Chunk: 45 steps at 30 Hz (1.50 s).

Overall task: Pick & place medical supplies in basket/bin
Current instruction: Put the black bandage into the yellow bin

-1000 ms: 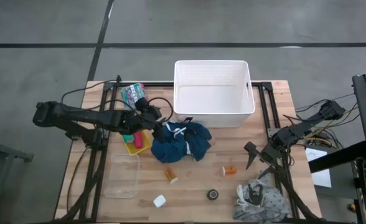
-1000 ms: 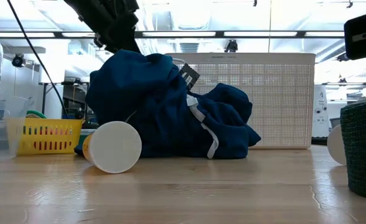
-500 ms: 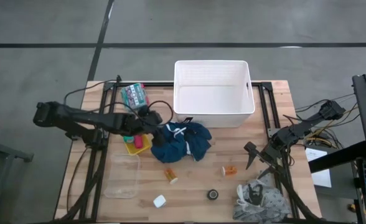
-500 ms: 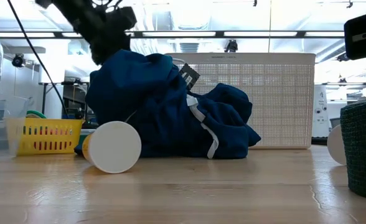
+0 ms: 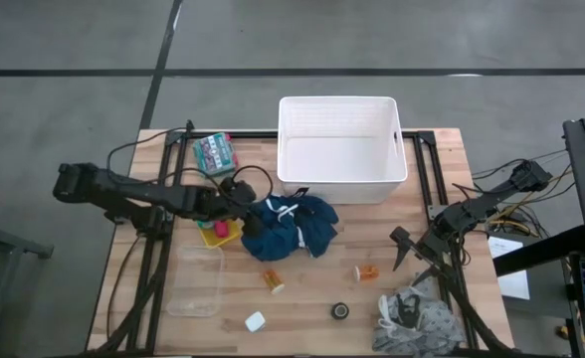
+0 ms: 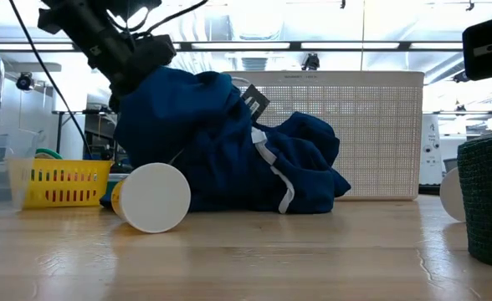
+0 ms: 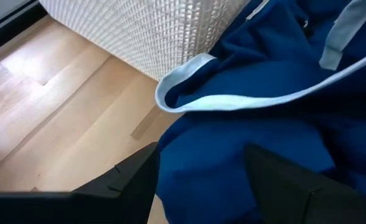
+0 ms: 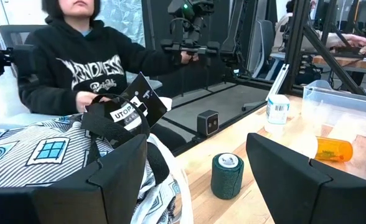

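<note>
My left gripper [image 5: 241, 206] hangs with fingers [image 7: 124, 180] parted over the left edge of the crumpled dark blue garment with pale trim [image 5: 291, 225], holding nothing; the garment lies on the wooden tabletop [image 5: 312, 298] just before the large white slotted plastic tub [image 5: 340, 147]. My right gripper [image 5: 404, 250] waits at the tabletop's right side, fingers apart and empty, beside the grey-white patterned cloth [image 8: 40, 155], whose black tag [image 8: 130, 107] reads "UTOPIA". A small dark green tape roll [image 8: 226, 175] stands nearby.
</note>
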Each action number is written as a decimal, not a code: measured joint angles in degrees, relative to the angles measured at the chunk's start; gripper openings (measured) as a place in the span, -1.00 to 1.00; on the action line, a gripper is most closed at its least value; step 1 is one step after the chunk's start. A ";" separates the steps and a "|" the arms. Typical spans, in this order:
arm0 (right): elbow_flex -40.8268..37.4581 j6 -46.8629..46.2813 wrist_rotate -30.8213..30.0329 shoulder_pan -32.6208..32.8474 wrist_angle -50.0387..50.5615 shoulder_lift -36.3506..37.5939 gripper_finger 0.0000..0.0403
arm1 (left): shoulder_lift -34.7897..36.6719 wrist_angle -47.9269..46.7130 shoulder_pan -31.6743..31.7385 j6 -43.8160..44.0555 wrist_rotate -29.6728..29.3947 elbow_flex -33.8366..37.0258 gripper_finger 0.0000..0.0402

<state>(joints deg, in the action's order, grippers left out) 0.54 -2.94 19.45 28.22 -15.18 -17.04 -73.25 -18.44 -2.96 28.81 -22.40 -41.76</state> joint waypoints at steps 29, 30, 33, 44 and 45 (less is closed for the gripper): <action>-0.02 0.00 0.01 -0.01 0.00 0.00 0.35 | 0.02 0.92 0.00 0.20 0.00 -0.22 0.18; 0.00 0.00 -0.01 -0.01 0.00 0.00 0.35 | 0.02 0.92 0.00 0.20 0.00 -0.22 0.18; 0.00 0.75 -0.01 0.01 0.00 0.00 0.35 | 0.02 0.92 0.00 0.18 0.00 -0.22 0.18; 0.00 8.75 -0.34 -0.01 -1.44 0.02 0.35 | 0.04 0.92 0.00 0.15 0.00 -0.22 0.18; 0.00 10.62 -1.22 0.00 -2.65 0.04 0.35 | 0.07 0.92 0.00 0.14 0.00 -0.22 0.18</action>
<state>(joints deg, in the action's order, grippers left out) 0.54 7.68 18.23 28.22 -17.83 -16.99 -73.19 -17.52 -2.96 28.95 -22.39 -41.98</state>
